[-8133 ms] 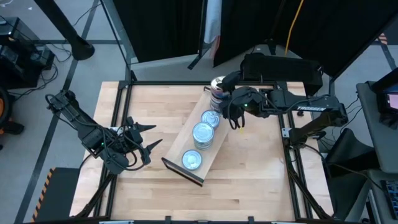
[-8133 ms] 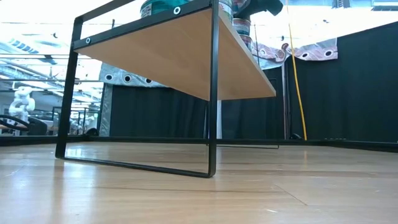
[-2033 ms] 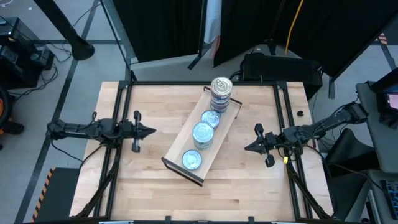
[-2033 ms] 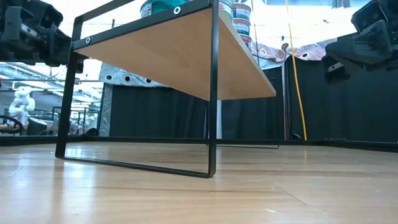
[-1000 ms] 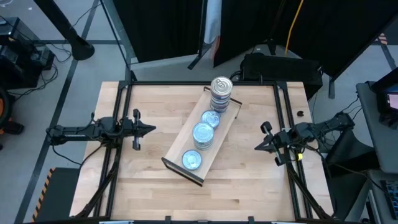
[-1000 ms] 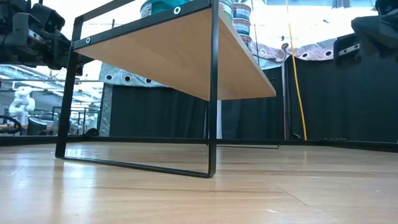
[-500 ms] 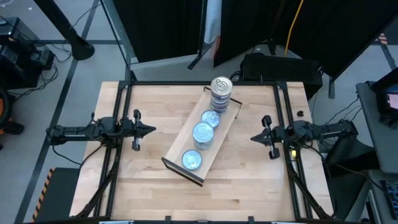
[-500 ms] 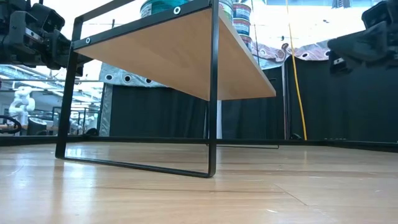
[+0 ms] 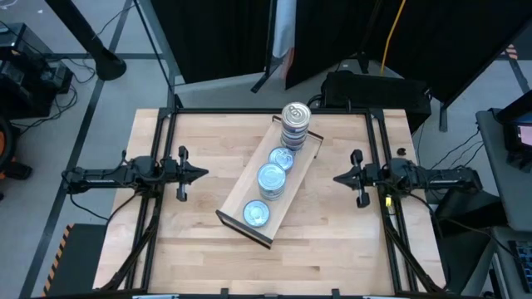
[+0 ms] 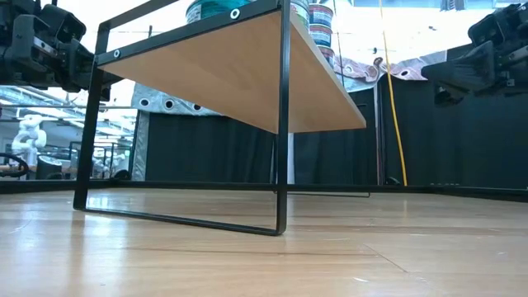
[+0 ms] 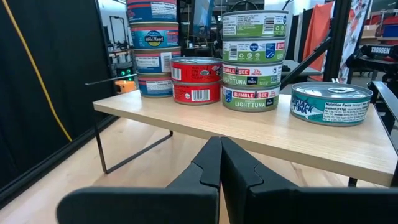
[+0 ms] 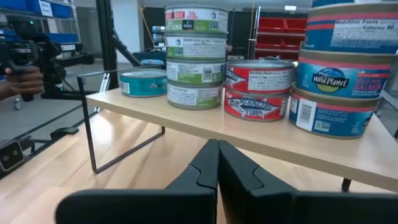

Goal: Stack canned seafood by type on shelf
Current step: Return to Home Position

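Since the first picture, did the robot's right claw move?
Yes. The right gripper was over the tall can stack at the shelf's far end. Now it sits back by the table's right edge, away from the shelf.

Right wrist view. Your end effector point(image 12: 217, 149) points at the shelf point(image 12: 205, 118), its two fingers pressed together above the bench point(image 12: 56, 186). Along the shelf you see, in a row, one teal can point(image 12: 143, 82), a green-labelled stack point(image 12: 196, 56), two red cans point(image 12: 258, 88) stacked, and a blue stack point(image 12: 339, 68) cut off by the frame edge.
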